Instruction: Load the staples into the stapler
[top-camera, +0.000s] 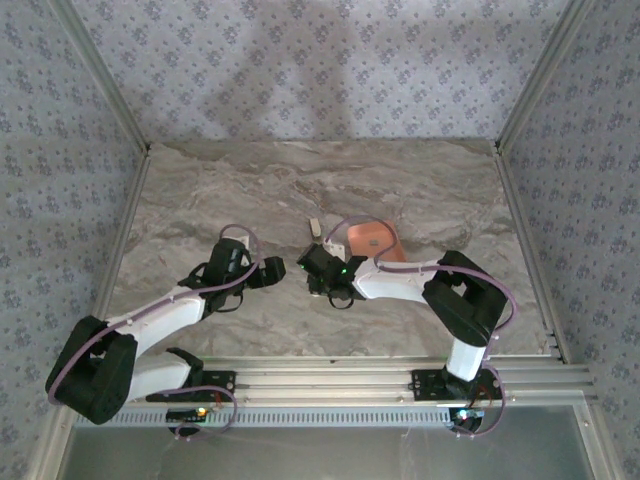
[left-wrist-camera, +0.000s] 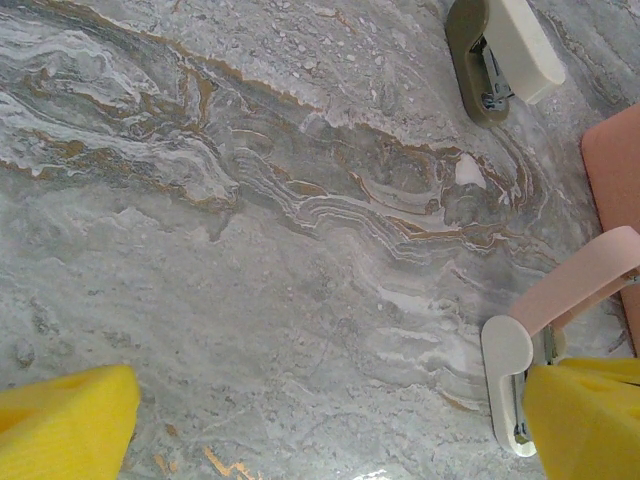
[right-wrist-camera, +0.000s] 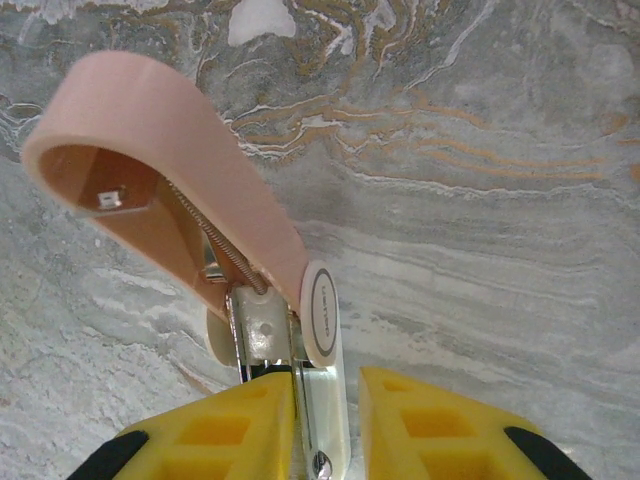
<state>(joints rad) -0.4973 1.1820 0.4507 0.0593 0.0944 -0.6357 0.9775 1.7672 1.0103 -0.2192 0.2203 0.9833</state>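
Pink-and-white mini stapler (right-wrist-camera: 255, 270) sits by my right hand (right-wrist-camera: 325, 400), pink lid (right-wrist-camera: 150, 140) swung up, metal rail (right-wrist-camera: 250, 340) bared, long axis pointing away toward my left hand (left-wrist-camera: 325, 430). That one hangs released, wide apart, stapler just beside one yellow finger (left-wrist-camera: 590, 420), over the grey marble bench (left-wrist-camera: 250, 250).

Lab rig — aluminium frame (top-camera: 350, 385), wallpapered panels (top-camera: 300, 70)

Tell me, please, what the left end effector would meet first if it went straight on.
Probably the stapler, beside the right end effector, just ahead of the left end effector; depth is unclear.
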